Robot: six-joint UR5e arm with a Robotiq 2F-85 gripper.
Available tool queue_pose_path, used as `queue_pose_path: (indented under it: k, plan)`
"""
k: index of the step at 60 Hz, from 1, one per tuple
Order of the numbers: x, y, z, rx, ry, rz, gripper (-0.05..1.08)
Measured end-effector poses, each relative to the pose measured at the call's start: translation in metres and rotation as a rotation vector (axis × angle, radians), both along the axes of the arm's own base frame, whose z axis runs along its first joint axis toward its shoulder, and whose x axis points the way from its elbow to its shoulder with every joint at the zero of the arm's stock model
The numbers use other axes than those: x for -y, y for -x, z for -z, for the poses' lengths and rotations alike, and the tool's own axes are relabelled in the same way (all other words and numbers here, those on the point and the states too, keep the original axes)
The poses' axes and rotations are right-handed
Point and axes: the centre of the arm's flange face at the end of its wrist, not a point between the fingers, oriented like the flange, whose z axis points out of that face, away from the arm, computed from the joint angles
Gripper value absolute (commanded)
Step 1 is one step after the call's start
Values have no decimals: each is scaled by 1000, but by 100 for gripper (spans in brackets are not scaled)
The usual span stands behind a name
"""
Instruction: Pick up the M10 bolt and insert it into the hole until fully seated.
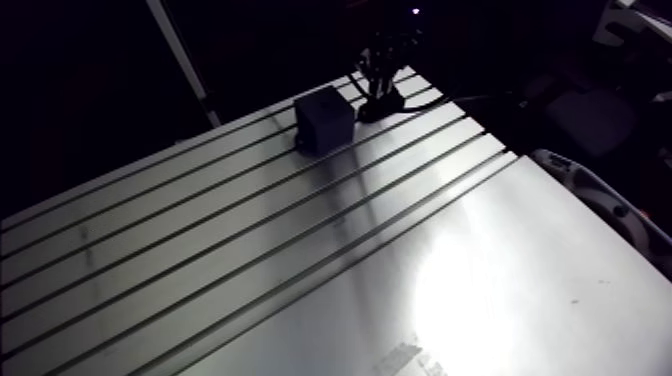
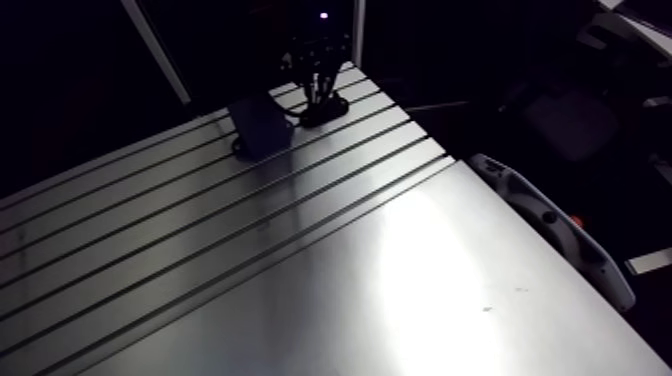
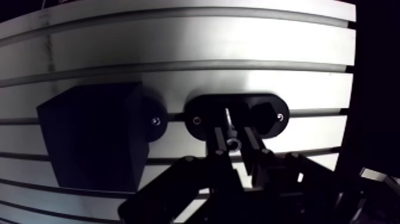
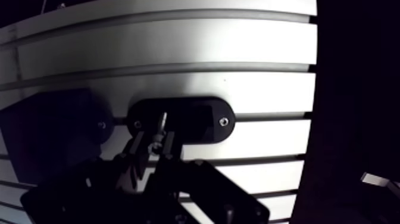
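Gripper (image 3: 233,134) is being held closed on the bolt (image 4: 162,123). In the wrist view the two fingers (image 3: 218,145) are being pressed on it from either side, with the pale shank pointing away from them toward a black oval plate (image 3: 202,107). Whether the shank tip is touching the plate cannot be told. The plate is being carried by the slotted table (image 3: 178,36), and a screw is showing near each of its ends. A dark block (image 3: 89,143) is sitting just beside the plate on the same table. In the arm view, gripper, plate and block are being shown grouped in the upper centre of the frame, with the block at their left.
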Motion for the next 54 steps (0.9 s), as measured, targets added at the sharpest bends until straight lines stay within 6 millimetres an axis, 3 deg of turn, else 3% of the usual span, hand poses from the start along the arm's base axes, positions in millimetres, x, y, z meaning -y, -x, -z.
queue_pose_path:
  k: [42, 54]
  plan:
    - [1, 3, -21, -36, -8, 4, 89]
    - [2, 3, -36, -59, -16, 17, 99]
